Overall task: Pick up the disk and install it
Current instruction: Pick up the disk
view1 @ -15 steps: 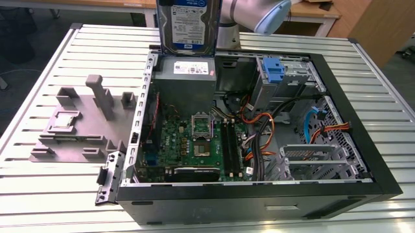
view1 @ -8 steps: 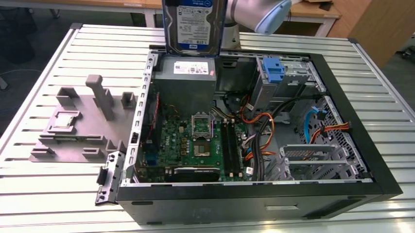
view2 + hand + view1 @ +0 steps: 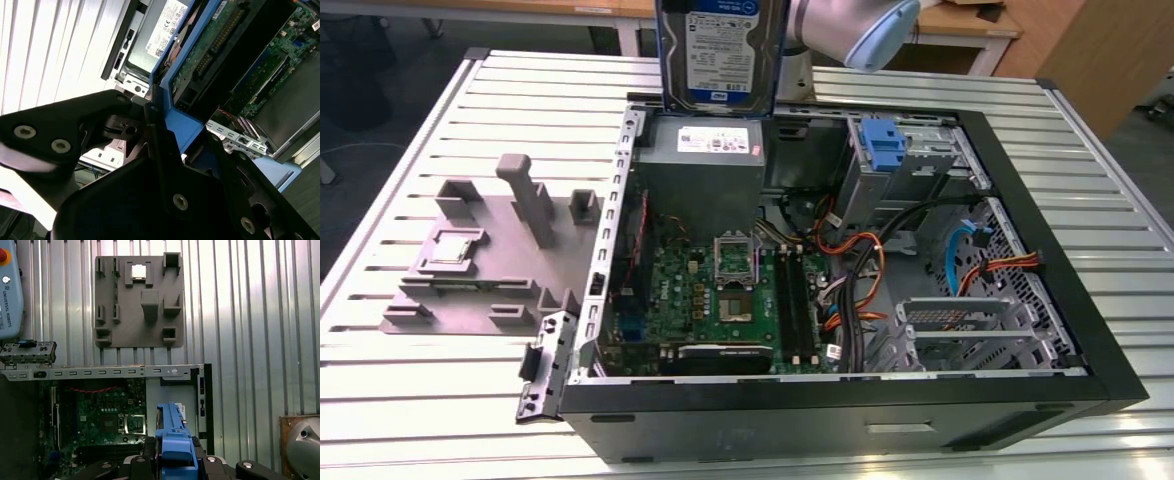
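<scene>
The jaws pinch the disk (image 3: 716, 50) upright above the open computer case (image 3: 854, 410) — grey power supply (image 3: 694, 172) below it, blue latch (image 3: 886, 150) alongside.

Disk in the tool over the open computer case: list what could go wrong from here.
1. The tool clamps the disk upright by its edges; a slip could drop it onto the power supply or motherboard.
2. Orange cables lie loose beside the bay with the blue latch; they might snag the disk.
</scene>
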Robot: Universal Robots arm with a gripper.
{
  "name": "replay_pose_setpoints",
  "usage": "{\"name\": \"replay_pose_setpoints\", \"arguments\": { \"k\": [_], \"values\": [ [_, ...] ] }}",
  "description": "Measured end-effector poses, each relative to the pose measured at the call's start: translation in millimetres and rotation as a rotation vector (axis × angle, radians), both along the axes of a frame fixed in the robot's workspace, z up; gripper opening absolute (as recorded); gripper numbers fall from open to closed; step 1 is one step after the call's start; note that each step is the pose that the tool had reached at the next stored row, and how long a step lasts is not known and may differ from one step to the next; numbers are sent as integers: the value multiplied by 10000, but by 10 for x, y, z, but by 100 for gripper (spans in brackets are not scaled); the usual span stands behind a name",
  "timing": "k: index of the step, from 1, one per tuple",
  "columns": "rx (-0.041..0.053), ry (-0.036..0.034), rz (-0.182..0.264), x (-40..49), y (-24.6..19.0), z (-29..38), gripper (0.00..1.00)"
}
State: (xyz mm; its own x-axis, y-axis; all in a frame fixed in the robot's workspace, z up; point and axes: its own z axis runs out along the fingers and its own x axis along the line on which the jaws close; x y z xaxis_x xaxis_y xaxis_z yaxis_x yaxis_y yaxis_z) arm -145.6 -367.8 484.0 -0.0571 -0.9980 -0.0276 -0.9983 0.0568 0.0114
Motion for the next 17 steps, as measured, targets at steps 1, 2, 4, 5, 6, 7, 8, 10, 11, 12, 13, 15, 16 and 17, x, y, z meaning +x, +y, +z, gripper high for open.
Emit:
{"name": "replay_pose_setpoints", "arguments": {
  "k": [1, 2, 4, 5, 6, 7, 8, 10, 11, 12, 13, 15, 16, 17],
  "values": [
    [0, 0, -1, 0, -4, 0, 37],
    [-1, 0, -5, 0, -8, 0, 37],
    [-1, 0, -15, 0, -18, 0, 37],
    [-1, 1, -22, 0, -25, 0, 37],
    [-1, 0, -29, 0, -32, 0, 37],
    [-1, 1, -35, 0, -40, 0, 37],
    [0, 0, -43, 0, -49, 0, 37],
    [-1, 0, -66, 0, -62, 0, 37],
    [0, 0, -80, 0, -65, 0, 37],
    [0, 0, -81, 0, -65, -1, 37],
    [-1, 1, -82, 0, -65, 0, 37],
    [-1, 1, -83, 0, -65, 0, 37],
    [-1, 1, -83, 0, -65, 0, 37],
    [-1, 1, -84, 0, -65, 0, 37]
  ]
}}
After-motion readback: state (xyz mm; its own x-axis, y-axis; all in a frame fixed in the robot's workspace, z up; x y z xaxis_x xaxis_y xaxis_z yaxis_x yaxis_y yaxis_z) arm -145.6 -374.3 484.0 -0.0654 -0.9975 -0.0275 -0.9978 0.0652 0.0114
